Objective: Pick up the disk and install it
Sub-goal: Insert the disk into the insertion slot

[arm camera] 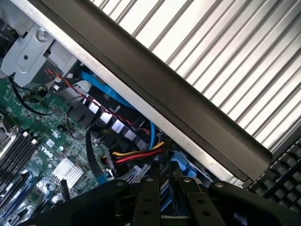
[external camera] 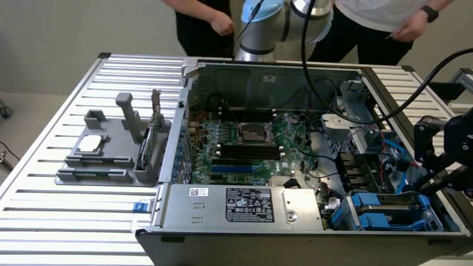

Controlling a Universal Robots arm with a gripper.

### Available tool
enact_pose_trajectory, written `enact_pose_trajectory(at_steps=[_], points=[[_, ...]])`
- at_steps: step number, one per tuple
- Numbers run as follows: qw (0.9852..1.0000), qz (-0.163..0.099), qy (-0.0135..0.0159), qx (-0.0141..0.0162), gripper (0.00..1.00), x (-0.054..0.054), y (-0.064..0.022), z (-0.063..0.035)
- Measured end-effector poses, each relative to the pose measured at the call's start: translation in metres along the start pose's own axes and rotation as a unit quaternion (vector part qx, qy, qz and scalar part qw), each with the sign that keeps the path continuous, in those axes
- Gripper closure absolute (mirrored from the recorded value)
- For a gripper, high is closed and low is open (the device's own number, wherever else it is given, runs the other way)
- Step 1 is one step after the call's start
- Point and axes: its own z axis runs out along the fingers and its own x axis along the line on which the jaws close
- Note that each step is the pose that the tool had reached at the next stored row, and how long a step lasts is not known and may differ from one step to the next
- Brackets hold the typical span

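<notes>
The disk [external camera: 388,209] lies in the case [external camera: 244,221] corner, just under the pincer [arm camera: 164,187], long side seemingly along the near wall. Pincer's grip: cannot tell.

Your arm [external camera: 260,26] stands with its silver-and-blue base column at 12 o'clock in the exterior view. From there the black end effector [external camera: 443,158] sits at 3 o'clock, angled downward toward about 7 o'clock, with its dark cables looping back up to 12 o'clock.
</notes>
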Motion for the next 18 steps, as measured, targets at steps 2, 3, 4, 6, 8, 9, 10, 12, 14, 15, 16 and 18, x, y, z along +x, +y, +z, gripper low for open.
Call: enact_pose_trajectory(at_steps=[2, 3, 4, 6, 8, 9, 10, 12, 14, 15, 16, 18], points=[[1.0, 0.003, 0.0011, -0.0011, 0.78, -0.0006, -0.0001, 0.0005], [1.0, 0.004, 0.0015, -0.0015, 0.78, -0.001, -0.0001, 0.0009], [1.0, 0.005, 0.0019, -0.002, 0.78, -0.0014, -0.0002, 0.0013], [1.0, 0.008, 0.0027, -0.0028, 0.78, -0.0021, -0.0003, 0.002], [0.9999, 0.01, 0.0039, -0.0035, 0.78, -0.0027, -0.0006, 0.003], [0.9999, 0.011, 0.0047, -0.0037, 0.78, -0.003, -0.0007, 0.0035], [0.9999, 0.013, 0.0056, -0.0039, 0.78, -0.0033, -0.0009, 0.004], [0.9998, 0.015, 0.0074, -0.0037, 0.78, -0.0034, -0.0009, 0.0048], [0.9998, 0.019, 0.009, -0.0028, 0.78, -0.0035, -0.0009, 0.0053], [0.9998, 0.02, 0.0098, -0.0023, 0.78, -0.0036, -0.0008, 0.0055], [0.9997, 0.021, 0.0104, -0.002, 0.78, -0.0039, -0.0005, 0.0055], [0.9997, 0.022, 0.0115, -0.0021, 0.78, -0.0045, 0.0002, 0.0059]])
